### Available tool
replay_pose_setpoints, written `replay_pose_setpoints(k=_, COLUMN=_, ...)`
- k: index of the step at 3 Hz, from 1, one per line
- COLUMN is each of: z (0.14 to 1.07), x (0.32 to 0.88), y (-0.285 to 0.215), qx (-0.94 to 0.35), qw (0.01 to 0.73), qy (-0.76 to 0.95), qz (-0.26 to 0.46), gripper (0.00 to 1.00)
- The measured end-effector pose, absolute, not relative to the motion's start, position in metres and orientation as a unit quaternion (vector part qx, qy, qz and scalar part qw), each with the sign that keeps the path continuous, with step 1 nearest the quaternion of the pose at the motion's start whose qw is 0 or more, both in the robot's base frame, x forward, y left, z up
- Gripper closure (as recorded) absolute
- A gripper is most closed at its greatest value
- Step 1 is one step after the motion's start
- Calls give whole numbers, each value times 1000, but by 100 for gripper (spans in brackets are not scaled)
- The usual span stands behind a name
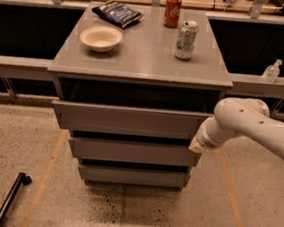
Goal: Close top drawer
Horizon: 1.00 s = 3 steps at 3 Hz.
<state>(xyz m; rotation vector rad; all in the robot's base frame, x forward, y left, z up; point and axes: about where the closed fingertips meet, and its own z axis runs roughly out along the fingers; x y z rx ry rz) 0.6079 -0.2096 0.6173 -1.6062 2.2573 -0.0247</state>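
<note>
**Rigid drawer, best pushed flat**

Camera view: the wide grey handle-less top drawer stood partly out below the grey bench's front edge. The end effector sat at the panel's right end, its opening impossible to tell. The panel looked stiff and smooth, so a flat push would probably suit it.

Top drawer: wide, grey, flat plain front, no handle. Sits right under tabletop. Sticks out a little, dark gap above front. Level, not tilted. Gripper by drawer's right lower corner.
</note>
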Motion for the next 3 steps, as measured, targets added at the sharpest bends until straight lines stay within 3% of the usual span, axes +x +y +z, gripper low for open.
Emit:
replay_pose_setpoints(k=1, z=616, x=608, y=-209, qx=-570, qw=183, qy=801, qz=-8, gripper=82)
replay_pose_setpoints(k=3, z=617, x=617, y=-207, qx=-554, qw=203, qy=807, qz=-18, gripper=36)
